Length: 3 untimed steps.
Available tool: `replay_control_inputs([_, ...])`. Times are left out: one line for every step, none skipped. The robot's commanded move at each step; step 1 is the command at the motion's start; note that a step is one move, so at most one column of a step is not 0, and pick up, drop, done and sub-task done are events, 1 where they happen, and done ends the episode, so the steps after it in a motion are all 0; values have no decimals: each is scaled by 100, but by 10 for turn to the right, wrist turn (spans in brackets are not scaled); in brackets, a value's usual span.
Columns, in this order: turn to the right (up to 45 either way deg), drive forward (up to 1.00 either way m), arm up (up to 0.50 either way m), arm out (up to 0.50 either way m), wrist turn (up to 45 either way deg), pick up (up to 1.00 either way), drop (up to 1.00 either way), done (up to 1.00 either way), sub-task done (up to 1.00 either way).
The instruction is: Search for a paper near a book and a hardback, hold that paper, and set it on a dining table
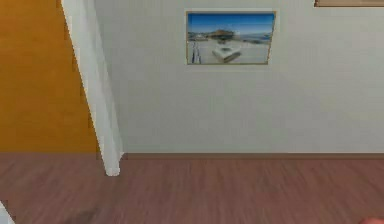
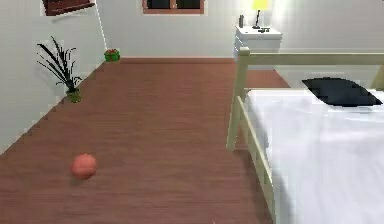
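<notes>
A white wall [image 1: 250,110] stands close ahead in the forward view, with a framed picture [image 1: 231,38] of a blue sky and a pale building hung on it. A white door frame [image 1: 97,90] leans at the left, beside an orange surface [image 1: 40,80]. Brown wood floor [image 1: 200,190] runs along the bottom. No paper, book or hardback can be made out.
In the arm side view a bed [image 2: 320,140] with a white cover and dark pillow [image 2: 342,92] stands at the right. A white nightstand [image 2: 256,42] with a yellow lamp [image 2: 261,10] is behind it. A potted plant [image 2: 62,68], a small green thing [image 2: 112,56] and an orange ball [image 2: 84,166] rest on the wood floor.
</notes>
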Motion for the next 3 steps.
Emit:
replay_control_inputs([0,90,0,0,0,0,0,0,0])
replay_control_inputs([450,0,0,0,0,0,0,0,0])
replay_control_inputs([180,0,0,0,0,0,0,0,0])
